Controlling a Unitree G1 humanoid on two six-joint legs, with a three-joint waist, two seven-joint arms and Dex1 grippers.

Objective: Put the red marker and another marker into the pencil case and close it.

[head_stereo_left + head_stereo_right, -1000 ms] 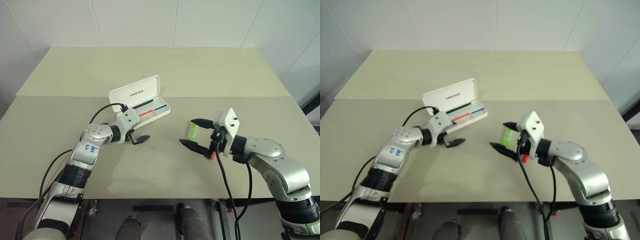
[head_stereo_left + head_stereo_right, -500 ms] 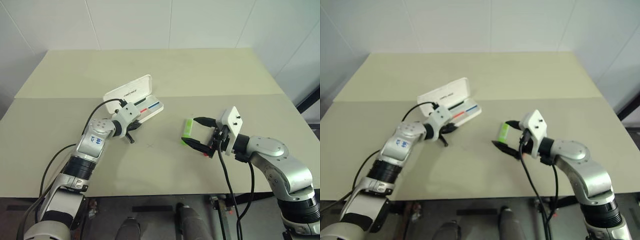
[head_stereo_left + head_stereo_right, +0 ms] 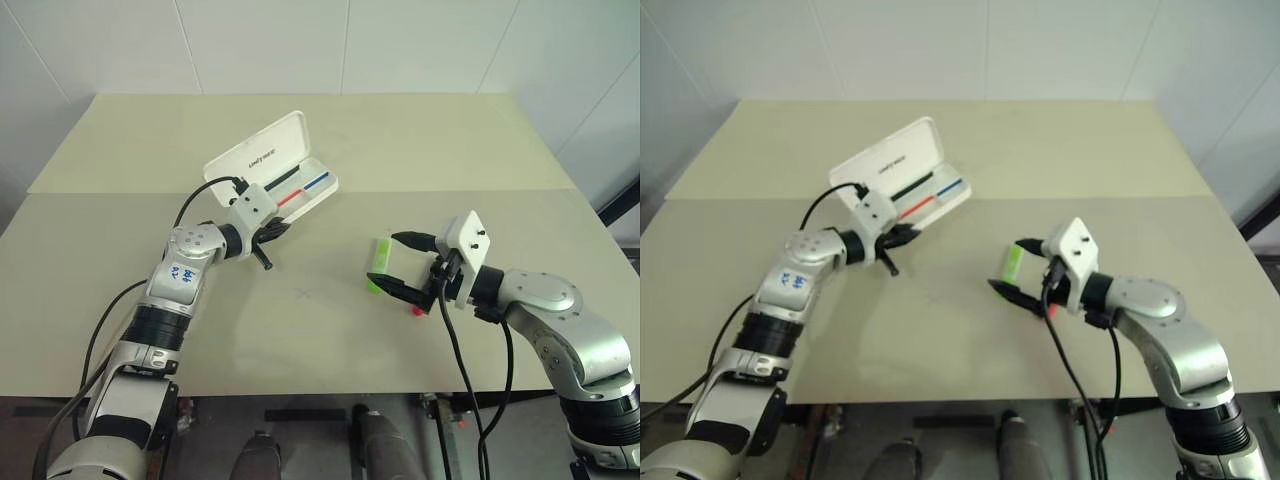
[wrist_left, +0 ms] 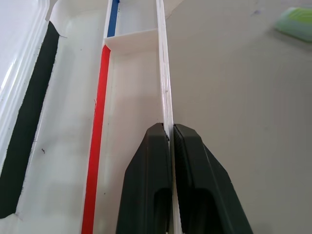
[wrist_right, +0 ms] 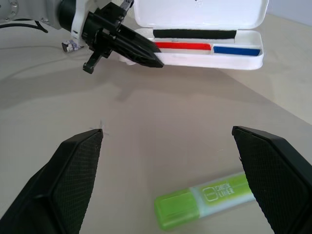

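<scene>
Left wrist view shows the left pincer pinched tight on the front wall of the flat white plastic pencil case, likely to hold it steady. Its lid stands open at 11 o'clock on the desk. The right pincer is spread wide around the chunky lime-green highlighter, ready to grab. A red marker is hard to make out.

Bright even light from above, soft faint shadows on the table, slightly blurred head views, no glare
</scene>
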